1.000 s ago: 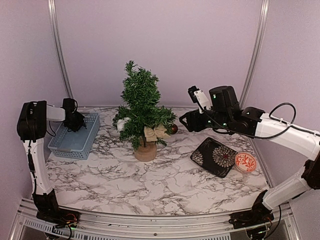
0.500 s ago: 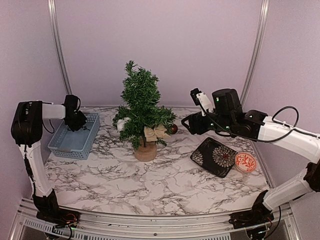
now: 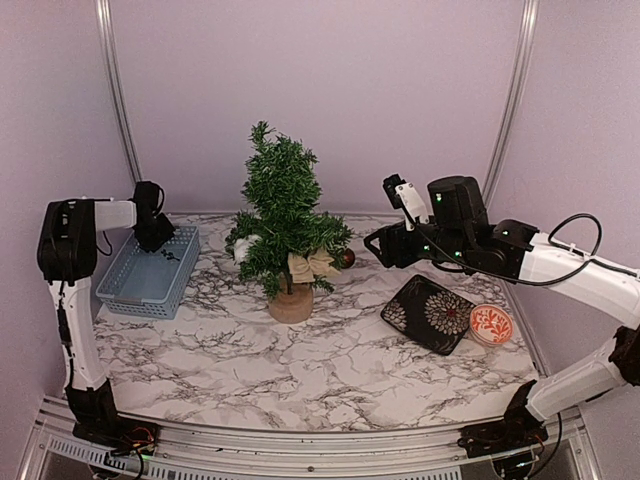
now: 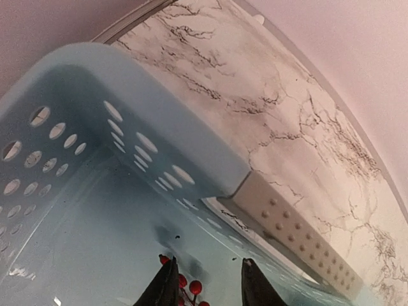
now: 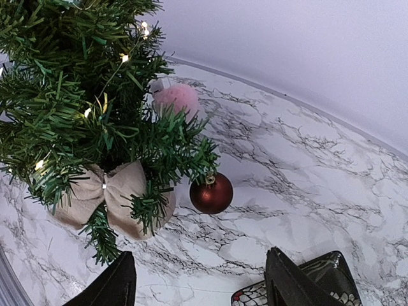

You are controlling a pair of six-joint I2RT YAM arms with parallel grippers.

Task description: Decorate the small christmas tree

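Note:
The small christmas tree (image 3: 283,215) stands mid-table on its tan stump base (image 3: 291,303). It carries a beige bow (image 3: 310,264), a dark red ball (image 3: 348,258) and a white ornament (image 3: 243,250). In the right wrist view the tree (image 5: 76,95) shows lit lights, the bow (image 5: 108,191), the ball (image 5: 211,194) and a pink pompom (image 5: 177,99). My right gripper (image 3: 375,243) (image 5: 201,268) is open and empty, just right of the ball. My left gripper (image 3: 150,232) (image 4: 207,271) is open over the blue basket (image 3: 140,285), above a red berry sprig (image 4: 185,284) by its left finger.
A dark patterned rectangular plate (image 3: 432,313) lies right of the tree, its corner under my right gripper (image 5: 319,280). A small orange patterned dish (image 3: 491,324) sits beside it. The basket wall (image 4: 127,89) is close to the left wall. Flat walls enclose the table.
My left gripper has risen and shifted toward the back of the basket. My right gripper has drawn slightly right, away from the tree; the red ball stays hanging.

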